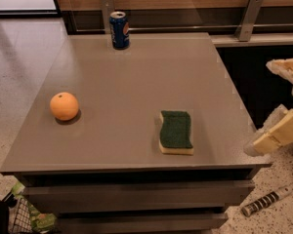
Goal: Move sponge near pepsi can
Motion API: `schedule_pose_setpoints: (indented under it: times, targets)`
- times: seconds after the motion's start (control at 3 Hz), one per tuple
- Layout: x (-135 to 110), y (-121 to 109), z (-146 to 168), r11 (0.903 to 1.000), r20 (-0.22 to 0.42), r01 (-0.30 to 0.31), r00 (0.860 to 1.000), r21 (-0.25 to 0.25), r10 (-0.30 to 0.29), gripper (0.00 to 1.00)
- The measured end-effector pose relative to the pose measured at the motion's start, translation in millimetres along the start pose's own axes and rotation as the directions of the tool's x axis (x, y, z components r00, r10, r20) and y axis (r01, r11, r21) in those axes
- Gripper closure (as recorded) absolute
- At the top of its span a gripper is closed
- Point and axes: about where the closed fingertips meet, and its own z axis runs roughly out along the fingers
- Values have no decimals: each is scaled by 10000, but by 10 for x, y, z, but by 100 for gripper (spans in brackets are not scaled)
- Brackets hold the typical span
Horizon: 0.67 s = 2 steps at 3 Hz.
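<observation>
Our blocky cream gripper hovers off the smooth grey table's right edge; it is open and holds nothing. The wavy green-topped foam sponge lies flat, well apart from the cylindrical blue pepsi can.

At far right, the gripper is cream-coloured and blocky; its tip is paler.

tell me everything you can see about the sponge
The sponge is a flat rectangle with wavy long sides, with a dark green scouring top over pale yellow foam. It lies flat, green side up, on the grey table near its front right edge, its long axis running front to back. Nothing but the table touches it. The gripper is beyond the table's right edge, apart from it.
</observation>
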Motion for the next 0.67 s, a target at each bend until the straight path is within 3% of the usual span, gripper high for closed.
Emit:
schedule_pose_setpoints:
  times: [0.33,0.67]
  targets:
    - [13,158,218,9963,1456,-778,9859,-377,825,0]
    - [-90,358,598,9820,3110,-1691,9318,-846,1872,0]
